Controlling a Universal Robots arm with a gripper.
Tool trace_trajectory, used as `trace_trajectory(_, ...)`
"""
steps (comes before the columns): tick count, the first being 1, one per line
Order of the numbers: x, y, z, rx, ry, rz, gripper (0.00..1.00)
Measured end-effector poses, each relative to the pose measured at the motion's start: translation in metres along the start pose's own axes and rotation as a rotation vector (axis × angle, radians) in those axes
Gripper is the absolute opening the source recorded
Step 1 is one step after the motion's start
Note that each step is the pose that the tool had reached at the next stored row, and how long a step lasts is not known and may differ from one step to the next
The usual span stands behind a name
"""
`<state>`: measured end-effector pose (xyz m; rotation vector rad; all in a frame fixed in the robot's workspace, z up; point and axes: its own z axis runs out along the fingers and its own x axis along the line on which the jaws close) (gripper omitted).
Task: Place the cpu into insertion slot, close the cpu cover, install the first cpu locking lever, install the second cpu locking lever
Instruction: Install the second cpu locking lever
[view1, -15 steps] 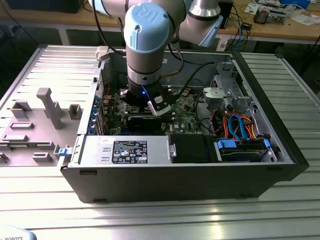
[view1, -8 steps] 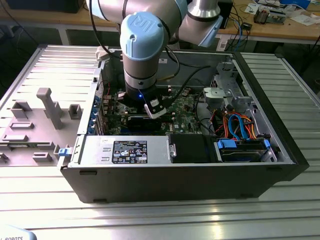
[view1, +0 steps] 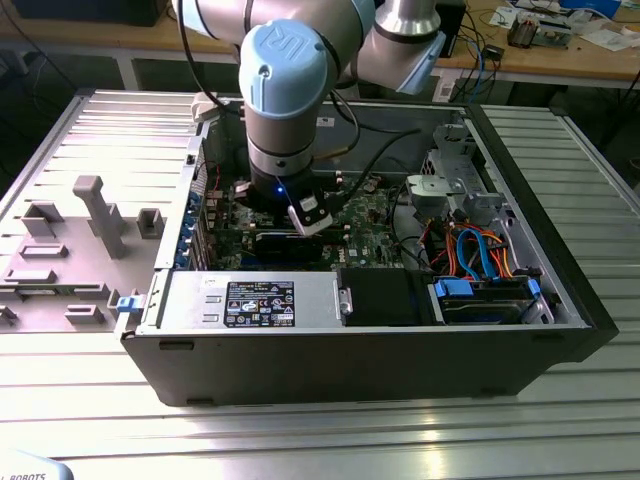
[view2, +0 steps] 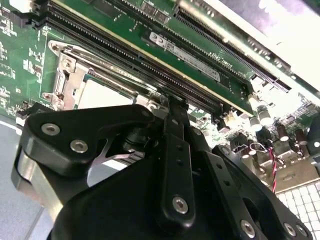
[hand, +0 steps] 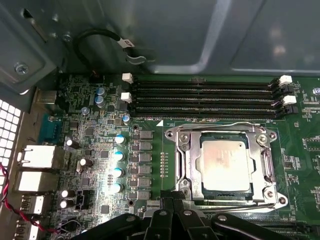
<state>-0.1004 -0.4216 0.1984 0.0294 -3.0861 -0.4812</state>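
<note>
Inside the open black computer case (view1: 380, 350), lying on a ribbed metal table (view1: 300, 430), the grey-and-blue robot arm (view1: 285, 90) reaches straight down onto the green motherboard (view1: 375, 225).

Socket region: in the first wrist view the insertion slot (hand: 172, 167), a square socket with a shiny silver rim, sits just beside the black linkage of the gripper (hand: 167, 212), between it and the four long black memory slots (hand: 205, 100). The slot's edges run parallel to those memory slots.

Cover: the cpu cover (hand: 192, 175), a thin silver frame with a square window, lies flat over the socket.

Chip: the cpu (hand: 225, 167), a small flat square with a dull silver-grey top, is seated in the slot and shows through the window, level and square to the frame.

Tool: in the second wrist view the gripper's fingers (view2: 172, 127) stand narrow, close together at the socket's edge; whether they pinch anything cannot be told.
</note>
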Motion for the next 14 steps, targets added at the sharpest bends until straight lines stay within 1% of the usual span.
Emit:
trace_trajectory(3, 0.0004, 0.0015, -0.0048, 0.0001, 0.0, 0.0, 0.11)
trace_trajectory(5, 0.0007, 0.003, -0.0094, 0.0, 0.0, 0.0, 0.11)
trace_trajectory(6, 0.0008, 0.0045, -0.0138, 0.0, 0.0, 0.0, 0.11)
trace_trajectory(7, 0.0008, 0.0049, -0.0152, -0.0001, 0.0, 0.0, 0.11)
trace_trajectory(14, 0.0008, 0.0051, -0.0158, 0.0, 0.0, 0.0, 0.11)
